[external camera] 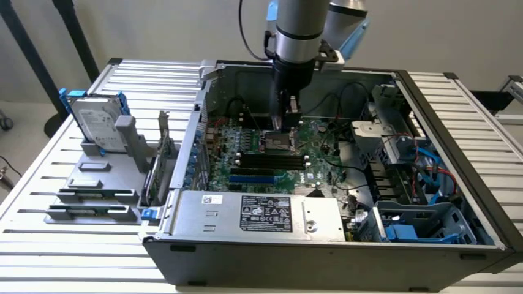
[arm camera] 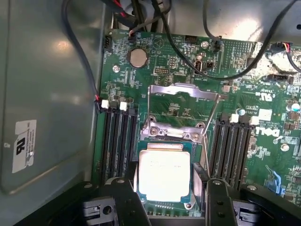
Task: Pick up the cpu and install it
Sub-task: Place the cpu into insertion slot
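Observation:
The cpu point(arm camera: 163, 170), a small square chip with a shiny silver top and a green rim, sits between the two black fingers of my gripper point(arm camera: 165, 184). The fingers press its two opposite edges, so the gripper is shut on it. The chip is level, right over the socket on the green motherboard point(arm camera: 263, 94). The socket's metal load frame point(arm camera: 183, 101) stands tipped open just beyond it. In the exterior view the gripper point(external camera: 283, 127) reaches straight down into the open computer case point(external camera: 327, 245), with its tip at the socket point(external camera: 278, 144).
Black memory slots point(arm camera: 115, 141) flank the socket on both sides, and black cables point(arm camera: 188, 52) cross the board beyond it. The power supply box point(external camera: 261, 213) lies at the case's front. A hard drive with blue rails point(external camera: 97, 125) stands in a grey holder at the exterior view's left.

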Robot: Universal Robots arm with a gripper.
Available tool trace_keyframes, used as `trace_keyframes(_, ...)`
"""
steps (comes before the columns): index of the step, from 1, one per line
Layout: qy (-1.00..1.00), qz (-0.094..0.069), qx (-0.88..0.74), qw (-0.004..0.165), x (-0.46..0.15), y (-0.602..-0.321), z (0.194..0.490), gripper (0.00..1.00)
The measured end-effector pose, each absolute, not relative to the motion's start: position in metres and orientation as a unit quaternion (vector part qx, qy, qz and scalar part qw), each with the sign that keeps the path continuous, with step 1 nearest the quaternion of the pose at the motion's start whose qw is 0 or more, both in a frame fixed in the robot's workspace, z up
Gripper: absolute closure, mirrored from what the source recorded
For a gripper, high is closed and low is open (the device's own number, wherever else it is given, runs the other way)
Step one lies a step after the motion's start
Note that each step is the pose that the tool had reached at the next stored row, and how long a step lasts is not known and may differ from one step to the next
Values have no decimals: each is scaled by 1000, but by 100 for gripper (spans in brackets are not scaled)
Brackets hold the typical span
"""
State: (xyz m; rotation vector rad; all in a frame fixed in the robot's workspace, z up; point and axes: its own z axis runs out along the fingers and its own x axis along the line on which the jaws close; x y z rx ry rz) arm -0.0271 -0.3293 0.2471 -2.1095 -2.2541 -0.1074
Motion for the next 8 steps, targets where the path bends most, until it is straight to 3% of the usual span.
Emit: trace_keyframes(8, -715, -35, -697, 26, -34, -329, 238, 45)
